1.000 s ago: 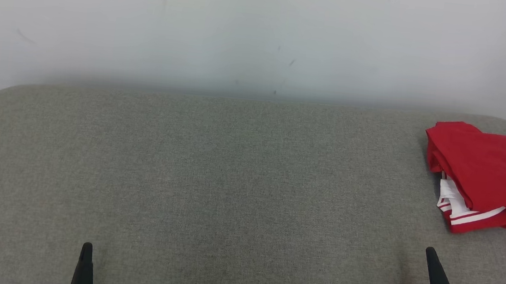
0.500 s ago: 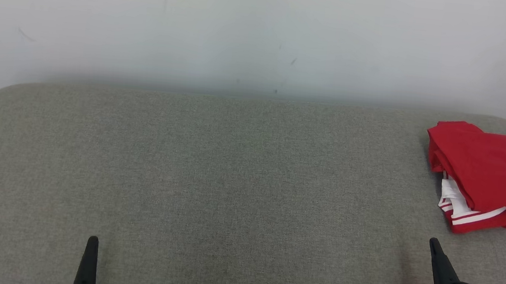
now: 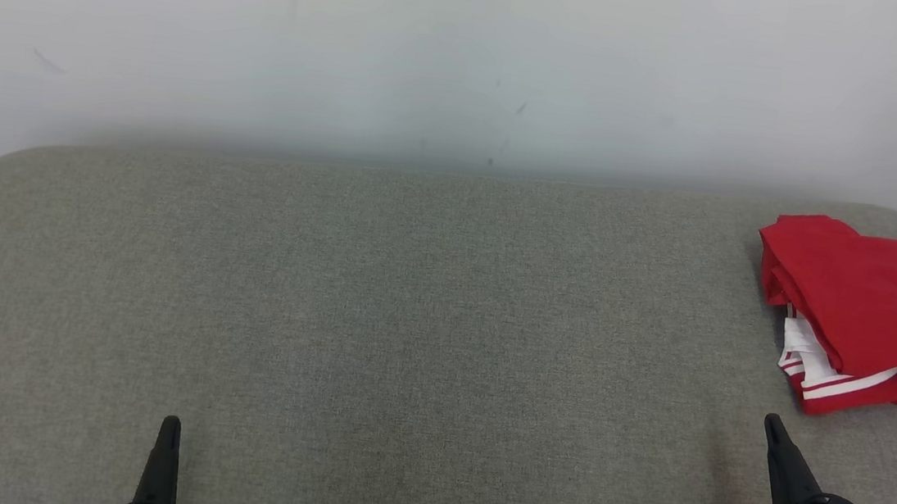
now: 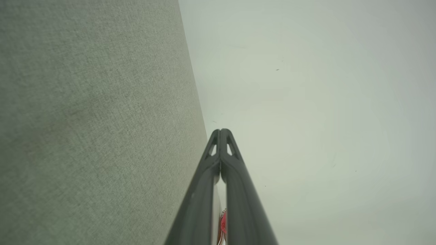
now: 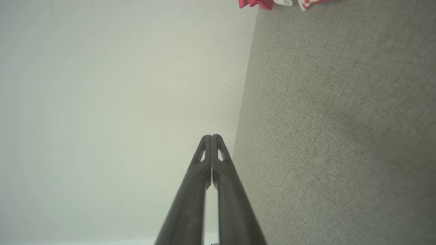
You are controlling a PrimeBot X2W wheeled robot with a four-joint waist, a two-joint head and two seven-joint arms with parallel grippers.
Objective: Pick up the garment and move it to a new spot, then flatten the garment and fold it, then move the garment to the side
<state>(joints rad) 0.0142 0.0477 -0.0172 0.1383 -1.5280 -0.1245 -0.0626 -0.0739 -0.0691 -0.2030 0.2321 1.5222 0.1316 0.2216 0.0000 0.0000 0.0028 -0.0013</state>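
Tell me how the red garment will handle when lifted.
The garment is probably floppy: it lies in soft folds. Lifted by one edge, its stacked layers would likely unfold and hang. Pushed, it may bunch, since the woven grey surface looks grippy.

The garment lies on the bench at its far right end, close to the back edge, and the wall stands right behind the bench. The right gripper is at the near edge just in front of the garment, apart from it. The left gripper is at the near edge well off to the left.
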